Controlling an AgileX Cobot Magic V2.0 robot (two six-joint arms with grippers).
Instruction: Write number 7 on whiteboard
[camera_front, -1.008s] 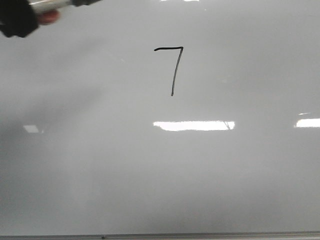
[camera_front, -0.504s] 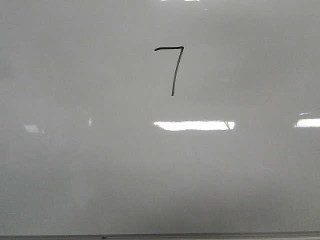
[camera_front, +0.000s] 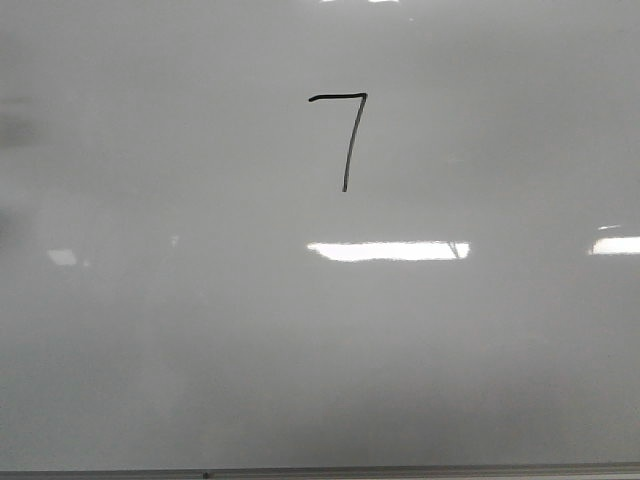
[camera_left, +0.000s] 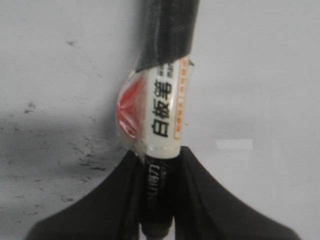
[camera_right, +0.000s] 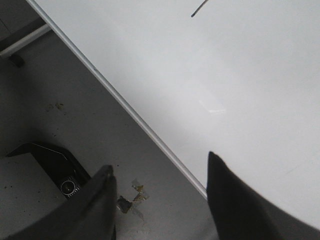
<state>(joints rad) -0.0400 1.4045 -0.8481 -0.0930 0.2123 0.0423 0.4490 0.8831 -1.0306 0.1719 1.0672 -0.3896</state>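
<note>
A thin black number 7 (camera_front: 345, 135) stands on the whiteboard (camera_front: 200, 330) in the upper middle of the front view. No gripper shows in the front view. In the left wrist view my left gripper (camera_left: 159, 165) is shut on a whiteboard marker (camera_left: 165, 110) with a white label, a black body and a taped red patch. In the right wrist view my right gripper (camera_right: 160, 172) is open and empty above the board's metal edge (camera_right: 125, 107). The end of the 7's downstroke (camera_right: 199, 8) shows at that view's upper edge.
Bright rectangular light reflections (camera_front: 388, 250) lie on the board below the digit. The board's grey metal bottom edge (camera_front: 320, 470) runs along the front. A grey surface (camera_right: 75, 115) with scraps of tape (camera_right: 132, 197) and a black object (camera_right: 55, 167) lies beside the board.
One second ago the left gripper with the marker showed at the top left of the front view. It has since moved out of that view. The 7 has not changed.
</note>
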